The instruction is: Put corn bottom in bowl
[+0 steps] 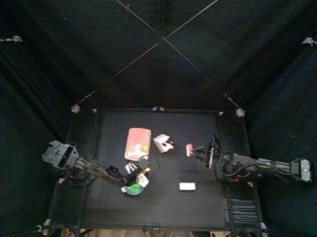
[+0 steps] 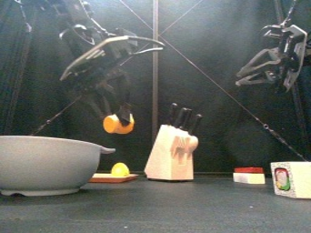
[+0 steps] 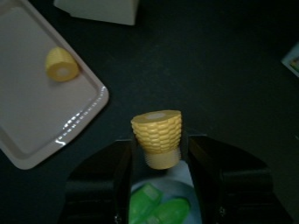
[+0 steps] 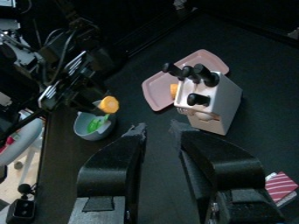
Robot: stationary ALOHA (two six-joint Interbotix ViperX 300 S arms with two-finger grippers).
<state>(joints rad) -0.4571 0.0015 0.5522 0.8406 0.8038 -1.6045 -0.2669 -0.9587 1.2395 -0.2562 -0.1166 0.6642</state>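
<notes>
Inspection, largest first. Table: black, bearing a pink tray with one corn piece left on it, at ten o'clock from my jaws. Grey bowl: directly under my left gripper. That claw is clenched on the corn bottom, held above the bowl. Right gripper: released, raised, idle. Risk: the bowl is small; an off-centre release could bounce the corn off its rim onto the table

Yellow corn piece, grey bowl, pink tray, black table
</notes>
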